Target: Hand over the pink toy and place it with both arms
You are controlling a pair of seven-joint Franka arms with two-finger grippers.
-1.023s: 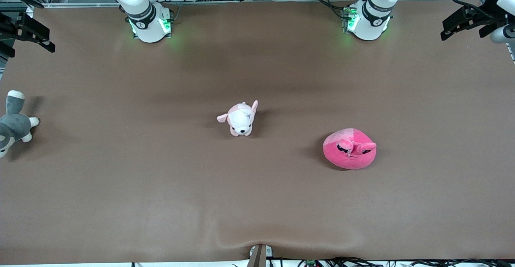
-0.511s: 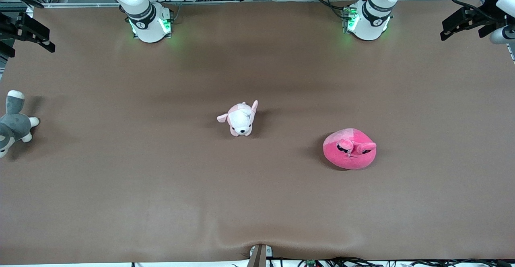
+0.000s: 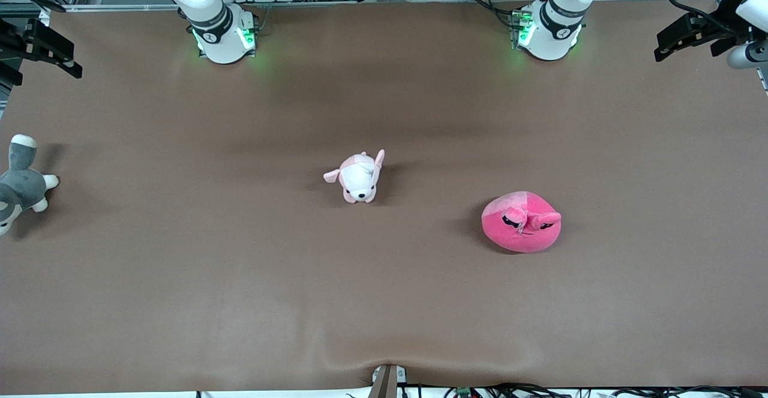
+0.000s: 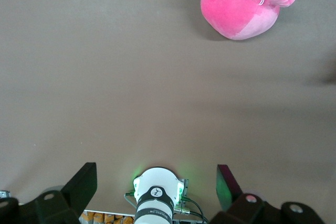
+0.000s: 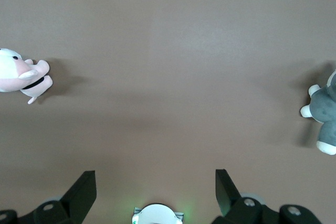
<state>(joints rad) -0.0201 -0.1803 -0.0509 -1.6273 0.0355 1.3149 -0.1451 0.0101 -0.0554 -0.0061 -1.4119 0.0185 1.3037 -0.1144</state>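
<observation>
— Three plush toys on the desk (image 3: 180, 302), nothing picked up. Pink toy (image 3: 521, 229) sits toward the left arm's end, nearer the front camera than the pale puppy plush (image 3: 357, 179).
— Tools?
— Left tool (image 4: 157, 184) released, high over its own base; right tool (image 5: 156, 187) released too, waiting, with the grey plush (image 3: 21, 185) at its end.
— Risks?
— Grabbing the puppy by mistake. Round soft blob could squish out of a shallow pinch or drop mid-handover.
</observation>
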